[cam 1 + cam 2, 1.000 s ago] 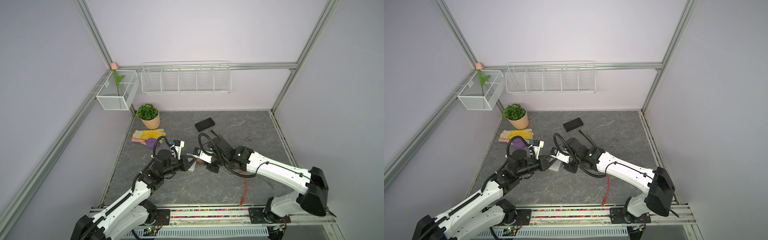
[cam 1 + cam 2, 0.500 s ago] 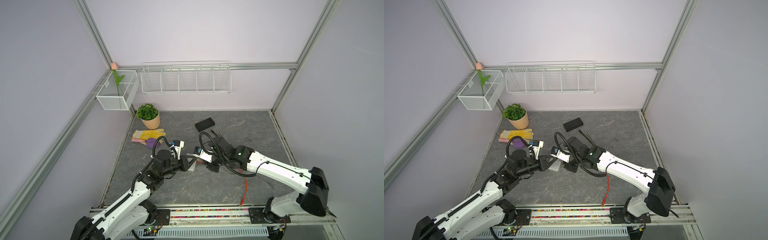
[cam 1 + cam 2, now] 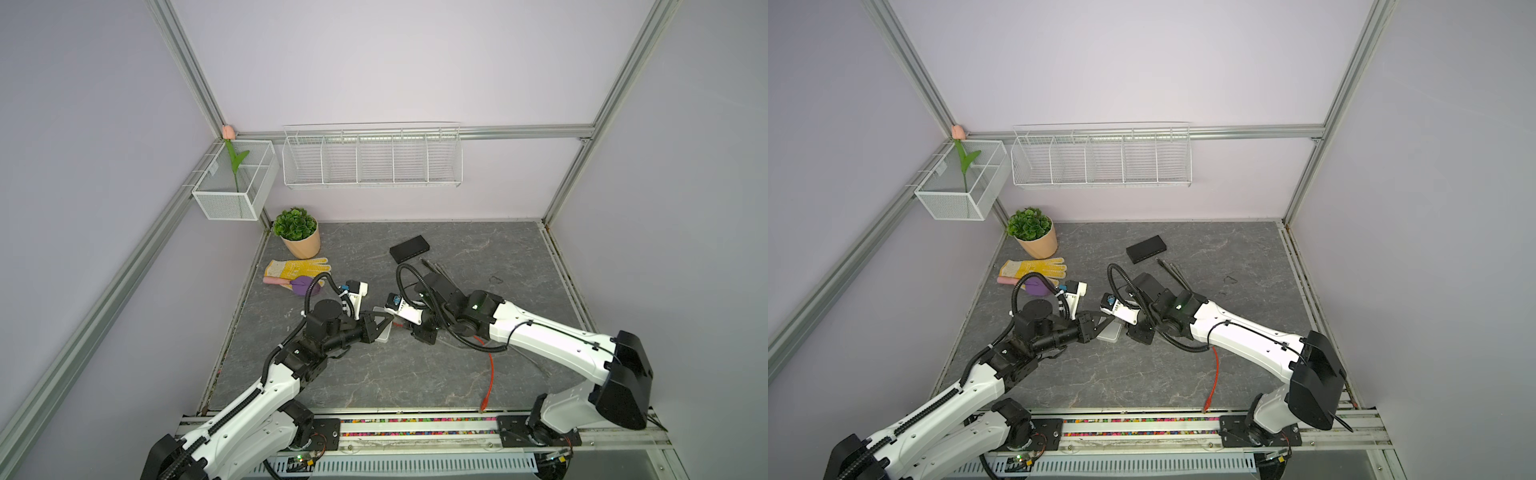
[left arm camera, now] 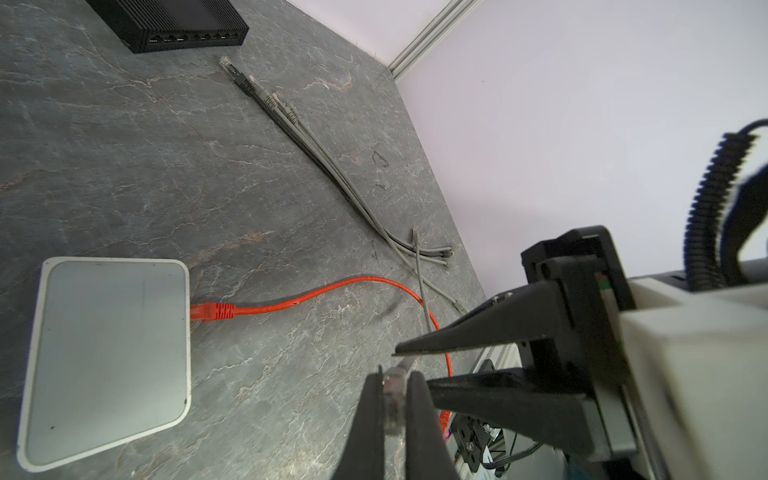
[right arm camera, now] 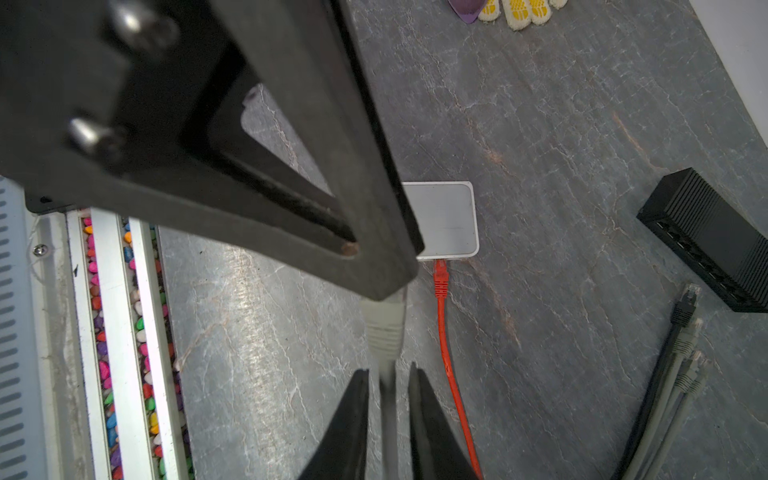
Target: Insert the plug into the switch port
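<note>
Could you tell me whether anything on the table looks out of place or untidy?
Nothing looks spilled or broken. The loose grey cables lie crossed over one another near the black switch, and the orange cable, plugged into the white switch, trails its free end to the table's front edge.

near switch (image 4: 104,353) lying on desk (image 3: 415,374) by my left pincer (image 4: 395,373) | plug (image 4: 392,401) sitting in it | far switch (image 4: 174,16), spare cables (image 4: 324,158) lying behind

Potted plant (image 3: 296,232) back corner; yellow glove (image 3: 297,267) near it; wire rack (image 3: 372,156) on wall.
</note>
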Controlling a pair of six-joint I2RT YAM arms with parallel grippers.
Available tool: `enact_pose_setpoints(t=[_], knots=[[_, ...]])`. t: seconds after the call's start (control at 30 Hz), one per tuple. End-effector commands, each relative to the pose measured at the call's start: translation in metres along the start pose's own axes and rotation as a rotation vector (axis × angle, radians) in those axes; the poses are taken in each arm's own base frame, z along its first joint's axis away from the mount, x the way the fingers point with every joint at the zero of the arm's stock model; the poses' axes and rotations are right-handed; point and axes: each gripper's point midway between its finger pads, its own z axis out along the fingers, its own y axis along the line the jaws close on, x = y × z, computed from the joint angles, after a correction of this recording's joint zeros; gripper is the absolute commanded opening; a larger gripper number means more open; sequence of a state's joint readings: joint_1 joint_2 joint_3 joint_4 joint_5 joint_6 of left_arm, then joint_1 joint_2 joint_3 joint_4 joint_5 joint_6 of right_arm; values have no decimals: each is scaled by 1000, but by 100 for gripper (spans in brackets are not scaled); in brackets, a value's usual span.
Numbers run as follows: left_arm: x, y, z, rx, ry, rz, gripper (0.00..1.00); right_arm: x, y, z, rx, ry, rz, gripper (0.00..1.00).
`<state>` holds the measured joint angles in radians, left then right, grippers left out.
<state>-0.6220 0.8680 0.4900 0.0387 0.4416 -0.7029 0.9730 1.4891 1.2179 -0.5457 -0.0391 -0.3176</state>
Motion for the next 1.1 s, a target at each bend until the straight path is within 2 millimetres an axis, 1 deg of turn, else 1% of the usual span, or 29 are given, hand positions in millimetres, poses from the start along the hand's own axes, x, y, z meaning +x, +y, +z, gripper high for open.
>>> enact_pose_setpoints(t=[0.0,0.23,0.27,0.4,0.5,0.6,0.7,0.73,0.8,0.93,1.07], knots=[[-11,-8,-4,11,-33,24,0,-7,-2,3,-7,-20,-7,23],[-11,-9,-5,12,-34,24,0,-7,-1,6,-18,-17,-7,23],[-11,-9,-5,13,-35,24,0,-8,-1,6,-18,-18,-6,22],[-10,-8,-5,10,-34,24,0,-8,-1,6,-18,-24,-6,11],[-11,-8,-5,10,-34,23,0,-8,-2,5,-10,-25,-4,7],[-12,-6,-6,-2,-40,20,14,-8,-4,4,2,-29,-5,7],[-12,3,-9,-45,-42,9,45,-5,-6,4,14,-17,-5,6],[-15,8,-12,-69,-51,3,51,-3,-7,4,14,-5,-5,7],[-20,21,-20,-118,-81,-21,53,2,-8,6,12,24,-5,7],[-30,49,-37,-209,-142,-69,52,15,-9,10,1,96,6,6],[-28,75,-41,-292,-145,-94,50,31,-11,16,-14,190,28,7]])
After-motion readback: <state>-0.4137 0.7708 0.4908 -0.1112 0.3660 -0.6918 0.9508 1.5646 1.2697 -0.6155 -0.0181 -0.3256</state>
